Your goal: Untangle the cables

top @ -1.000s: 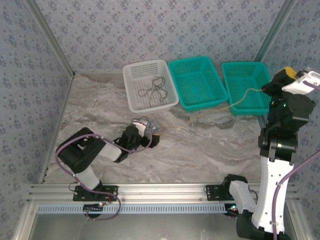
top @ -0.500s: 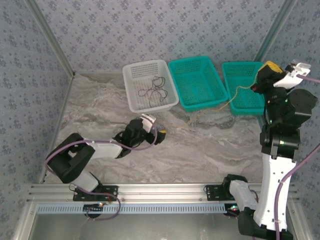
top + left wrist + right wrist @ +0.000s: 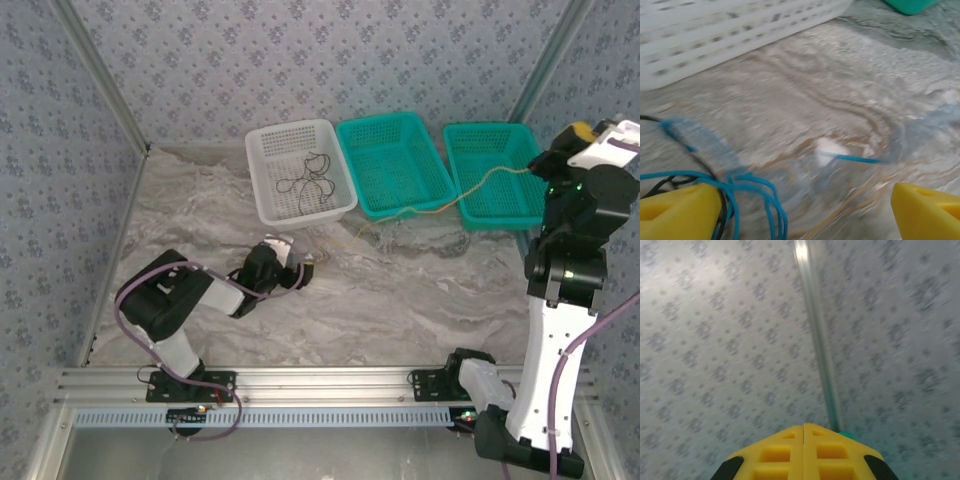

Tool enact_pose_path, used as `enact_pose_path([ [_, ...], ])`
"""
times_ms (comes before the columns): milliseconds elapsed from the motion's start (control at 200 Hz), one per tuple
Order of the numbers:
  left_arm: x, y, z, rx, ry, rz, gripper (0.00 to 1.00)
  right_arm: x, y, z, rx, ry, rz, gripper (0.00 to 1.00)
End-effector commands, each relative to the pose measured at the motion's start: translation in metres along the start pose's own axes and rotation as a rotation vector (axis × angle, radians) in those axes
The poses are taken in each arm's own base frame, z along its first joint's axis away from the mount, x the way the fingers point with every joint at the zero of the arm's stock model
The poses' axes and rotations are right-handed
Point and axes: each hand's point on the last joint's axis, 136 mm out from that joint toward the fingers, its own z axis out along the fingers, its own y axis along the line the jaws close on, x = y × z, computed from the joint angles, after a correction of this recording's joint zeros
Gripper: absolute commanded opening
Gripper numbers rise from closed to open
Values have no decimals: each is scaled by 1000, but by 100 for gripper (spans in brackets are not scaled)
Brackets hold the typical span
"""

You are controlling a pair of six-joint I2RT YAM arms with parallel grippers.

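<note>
Take the middle basket point(image 3: 378, 124) as your mark. The left basket point(image 3: 288, 128) stands just beside it on its left and the right basket point(image 3: 485, 145) just beside it on its right, all three at the back of the table point(image 3: 400, 290). Left of it, the first cable point(image 3: 305, 180) lies in the left basket. The second cable point(image 3: 490, 176) runs from the right gripper point(image 3: 577, 131), well to its right, over the right basket and onto the table just before it. Before it and to its left, the left gripper point(image 3: 308, 268) sits low over the table, with the third cable point(image 3: 747, 187) beside one finger.

the blue cable point(image 3: 733, 186) smears into blur over the tabletop point(image 3: 840, 90); the left hand point(image 3: 805, 202) has fingers point(image 3: 680, 210) cut by the bottom edge, the white basket point(image 3: 715, 35) by the top.
</note>
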Motion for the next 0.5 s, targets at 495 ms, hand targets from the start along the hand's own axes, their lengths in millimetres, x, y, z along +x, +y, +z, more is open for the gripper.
enact_pose_path([
  [495,65,110,-39,-423,95,-330,94,-56,-61,10,328,-87,-84,0],
])
